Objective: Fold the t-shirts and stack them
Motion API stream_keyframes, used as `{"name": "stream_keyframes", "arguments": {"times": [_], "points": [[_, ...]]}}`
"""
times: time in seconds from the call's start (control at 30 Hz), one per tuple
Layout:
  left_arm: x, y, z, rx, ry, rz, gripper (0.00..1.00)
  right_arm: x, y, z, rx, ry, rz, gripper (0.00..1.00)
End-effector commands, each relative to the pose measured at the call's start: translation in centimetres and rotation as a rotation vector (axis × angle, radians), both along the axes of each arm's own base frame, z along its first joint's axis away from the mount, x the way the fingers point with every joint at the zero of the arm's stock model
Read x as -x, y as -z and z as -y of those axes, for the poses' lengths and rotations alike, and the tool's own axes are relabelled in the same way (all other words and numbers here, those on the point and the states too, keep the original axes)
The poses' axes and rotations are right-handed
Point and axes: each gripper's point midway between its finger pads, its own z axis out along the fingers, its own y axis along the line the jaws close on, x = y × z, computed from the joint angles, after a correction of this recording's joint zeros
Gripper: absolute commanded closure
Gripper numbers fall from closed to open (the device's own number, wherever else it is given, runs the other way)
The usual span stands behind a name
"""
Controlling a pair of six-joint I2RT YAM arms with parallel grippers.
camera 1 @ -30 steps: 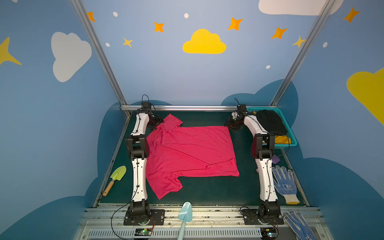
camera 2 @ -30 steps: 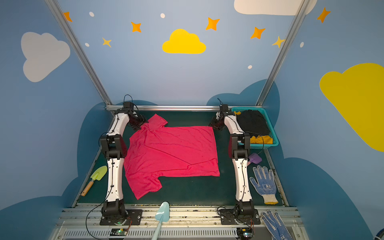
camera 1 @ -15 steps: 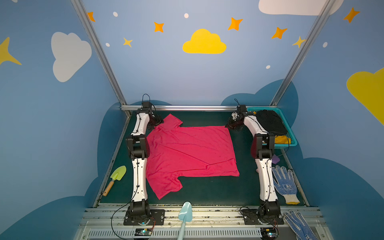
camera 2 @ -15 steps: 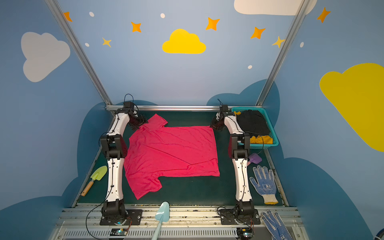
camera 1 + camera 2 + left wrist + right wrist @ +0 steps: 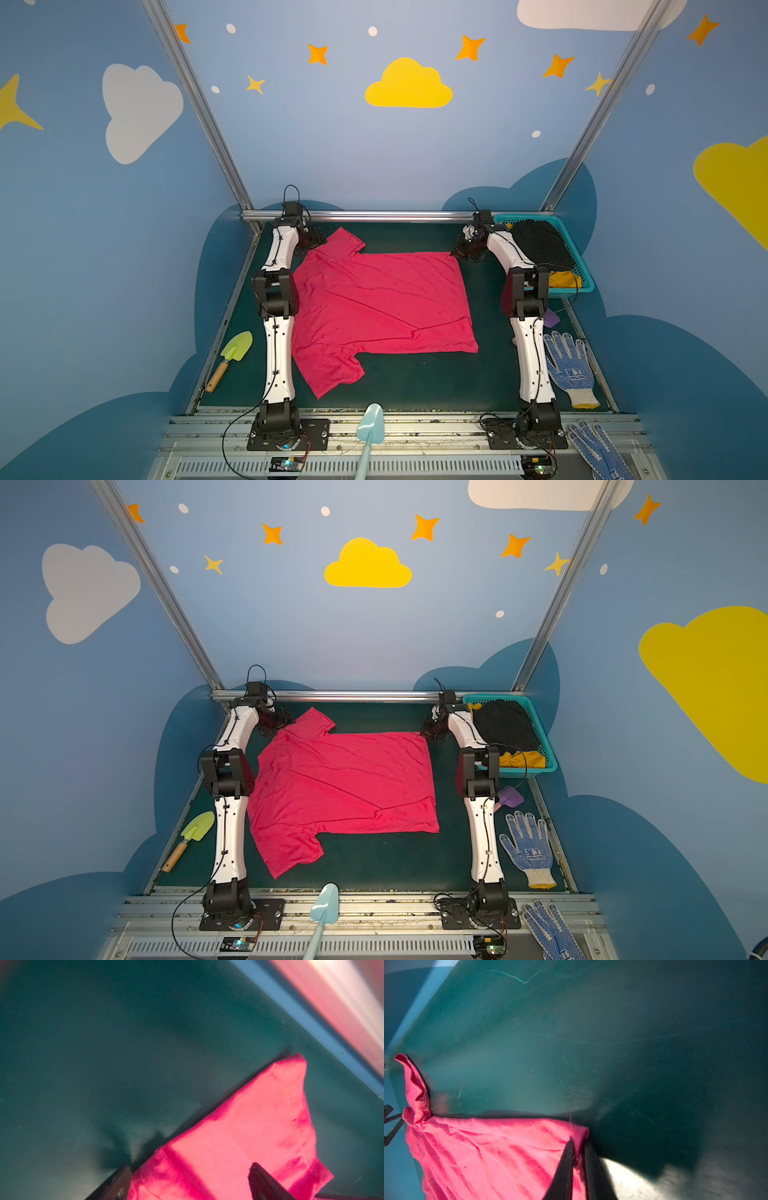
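Green surface (image 5: 415, 386). Pink t-shirt (image 5: 382, 303) limp, light; grip corners. Right hand (image 5: 579, 1142) pinches one; left hand (image 5: 190, 1166) gapes, cloth between its fingers.

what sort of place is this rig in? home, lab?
Most likely a purpose-built robot booth, not a home: blue walls painted with clouds and stars, aluminium frame posts, and the left arm and right arm bolted to a rail fronting a green table with a pink t-shirt on it.

The t-shirt (image 5: 382, 307) lies spread on the table (image 5: 415, 386). Right of it, toward the back, a basket (image 5: 582, 287) holds heaped garments (image 5: 538, 247); right and nearer, a work glove (image 5: 569, 368); left of it, a trowel (image 5: 235, 353).
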Motion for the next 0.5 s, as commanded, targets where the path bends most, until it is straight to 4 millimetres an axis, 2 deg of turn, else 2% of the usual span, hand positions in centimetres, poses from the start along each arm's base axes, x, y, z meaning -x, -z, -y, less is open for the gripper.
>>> {"name": "stream_keyframes", "arguments": {"times": [0.0, 0.17, 0.37, 0.47], "points": [[-1.1, -1.9, -0.8, -0.039, 0.018, 0.071, 0.13, 0.4, 1.1, 0.4, 0.013, -0.001, -0.03, 0.88], [-0.7, -0.4, -0.9, -0.06, 0.044, 0.038, 0.17, 0.3, 1.2, 0.4, 0.005, 0.003, -0.032, 0.9], [0.4, 1.7, 0.5, 0.001, 0.092, -0.023, 0.23, 0.1, 0.7, 0.3, -0.003, 0.004, -0.022, 0.91], [0.8, 2.3, 1.0, 0.034, 0.1, -0.04, 0.29, 0.1, 0.6, 0.3, -0.005, 0.004, -0.022, 0.92]]}}
